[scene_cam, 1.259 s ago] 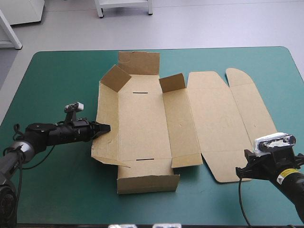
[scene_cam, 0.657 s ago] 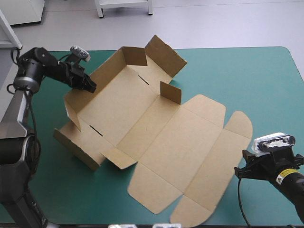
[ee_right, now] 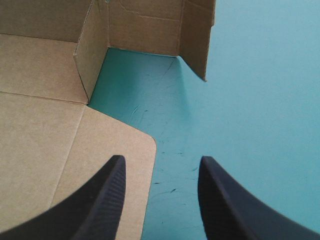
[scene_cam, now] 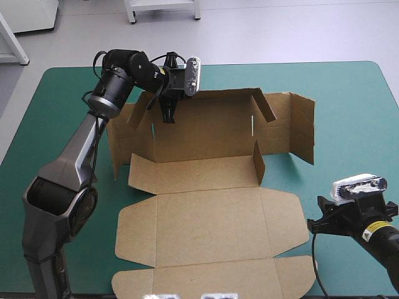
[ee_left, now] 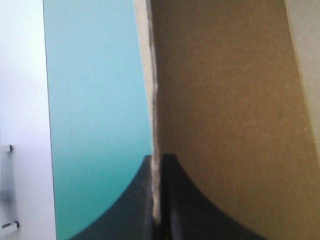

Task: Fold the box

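Counted one brown box (scene_cam: 206,212), a single cut sheet, its board clamped in the left gripper (ee_left: 157,156), one rounded corner just ahead of the right gripper (ee_right: 161,158). Two grippers total: one clamped on board, one part open. One table (scene_cam: 349,93), teal-green cover.

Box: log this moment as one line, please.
box: far wall upright, lid flat | left gripper: shut on far wall's top edge | right gripper: open, empty, at lid's rounded corner

So the box (scene_cam: 206,218) sits mid table (scene_cam: 349,99): walls up at the far side, lid flat nearer. The left gripper (scene_cam: 168,117) is on the back wall's top, the right gripper (ee_right: 160,161) beside the lid's right corner.
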`<state>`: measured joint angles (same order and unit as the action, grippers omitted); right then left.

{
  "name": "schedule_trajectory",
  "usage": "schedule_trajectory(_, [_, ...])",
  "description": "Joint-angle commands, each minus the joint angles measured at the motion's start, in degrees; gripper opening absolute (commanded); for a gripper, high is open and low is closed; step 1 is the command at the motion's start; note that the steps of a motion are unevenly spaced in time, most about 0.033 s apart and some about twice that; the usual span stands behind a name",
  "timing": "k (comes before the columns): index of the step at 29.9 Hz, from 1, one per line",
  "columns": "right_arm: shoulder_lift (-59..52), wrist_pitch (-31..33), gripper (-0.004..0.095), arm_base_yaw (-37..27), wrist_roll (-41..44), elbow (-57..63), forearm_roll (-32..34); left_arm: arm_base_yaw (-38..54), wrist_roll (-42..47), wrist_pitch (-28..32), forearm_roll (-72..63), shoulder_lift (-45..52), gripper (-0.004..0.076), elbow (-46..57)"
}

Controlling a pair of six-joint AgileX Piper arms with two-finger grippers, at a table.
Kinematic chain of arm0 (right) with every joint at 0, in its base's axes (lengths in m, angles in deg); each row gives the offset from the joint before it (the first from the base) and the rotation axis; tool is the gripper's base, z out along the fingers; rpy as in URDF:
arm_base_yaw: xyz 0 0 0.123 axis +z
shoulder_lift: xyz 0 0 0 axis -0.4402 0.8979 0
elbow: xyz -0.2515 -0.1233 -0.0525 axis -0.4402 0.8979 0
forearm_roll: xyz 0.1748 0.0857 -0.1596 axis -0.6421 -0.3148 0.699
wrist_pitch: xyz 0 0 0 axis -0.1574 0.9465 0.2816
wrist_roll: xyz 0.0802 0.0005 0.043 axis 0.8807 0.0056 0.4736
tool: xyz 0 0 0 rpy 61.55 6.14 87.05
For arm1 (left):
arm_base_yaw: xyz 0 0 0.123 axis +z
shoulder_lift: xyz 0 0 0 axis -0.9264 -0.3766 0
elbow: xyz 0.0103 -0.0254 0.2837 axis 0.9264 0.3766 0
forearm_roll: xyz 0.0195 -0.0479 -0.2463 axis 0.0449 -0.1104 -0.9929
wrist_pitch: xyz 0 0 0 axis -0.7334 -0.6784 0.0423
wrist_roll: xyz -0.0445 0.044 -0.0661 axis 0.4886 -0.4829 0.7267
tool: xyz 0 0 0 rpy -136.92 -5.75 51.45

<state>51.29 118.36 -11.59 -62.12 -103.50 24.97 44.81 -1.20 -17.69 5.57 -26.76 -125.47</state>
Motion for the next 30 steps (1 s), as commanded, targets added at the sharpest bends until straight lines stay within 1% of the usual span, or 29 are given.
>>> schedule_trajectory(1, [0.77,-4.76,0.0427,-0.29,-0.42,-1.98,0.52,-1.30,-0.48,2.74,-0.63,5.59,-0.0009,-1.53])
schedule_trajectory(4, [2.20,-4.87,0.0427,-0.29,0.02,-2.09,0.08,-3.31,5.06,3.69,1.91,7.53,-0.0009,0.46])
schedule_trajectory(7, [4.09,-4.76,0.0428,-0.29,1.74,-2.09,-0.03,-6.14,10.33,6.49,6.23,10.58,-0.0009,6.79])
schedule_trajectory(9, [4.99,-4.61,0.0427,-0.29,2.89,-2.75,0.07,-9.03,12.67,11.13,10.96,13.04,-0.0009,13.59])
schedule_trajectory(12, [6.25,-3.16,0.0428,-0.29,5.25,-5.65,0.74,-13.47,18.63,20.06,19.34,17.58,-0.0008,24.27])
schedule_trajectory(15, [8.96,0.83,0.0428,-0.29,8.39,-10.83,3.11,-17.29,29.16,30.02,28.26,22.65,-0.0008,35.18])
schedule_trajectory(19, [14.09,4.55,0.0428,-0.29,8.22,-17.72,3.47,-20.86,40.65,38.97,39.20,27.33,-0.0008,45.64])
schedule_trajectory(20, [15.25,4.85,0.0427,-0.29,7.76,-19.15,3.47,-21.74,43.44,39.73,41.39,27.89,-0.0008,47.47])
schedule_trajectory(22, [18.18,5.55,0.0428,-0.29,7.21,-22.83,3.47,-23.39,47.18,38.90,43.04,28.32,-0.0008,49.76])
schedule_trajectory(25, [22.41,6.53,0.0428,-0.29,6.28,-28.71,3.47,-24.43,47.15,36.26,39.49,27.74,-0.0008,50.96])
schedule_trajectory(27, [25.70,7.87,0.0428,-0.29,6.18,-32.82,4.16,-24.43,47.29,35.75,35.80,27.48,-0.0008,50.96])
schedule_trajectory(30, [31.11,10.49,0.0428,-0.29,6.18,-38.63,4.16,-24.43,47.39,33.39,35.83,27.13,-0.0008,50.96])
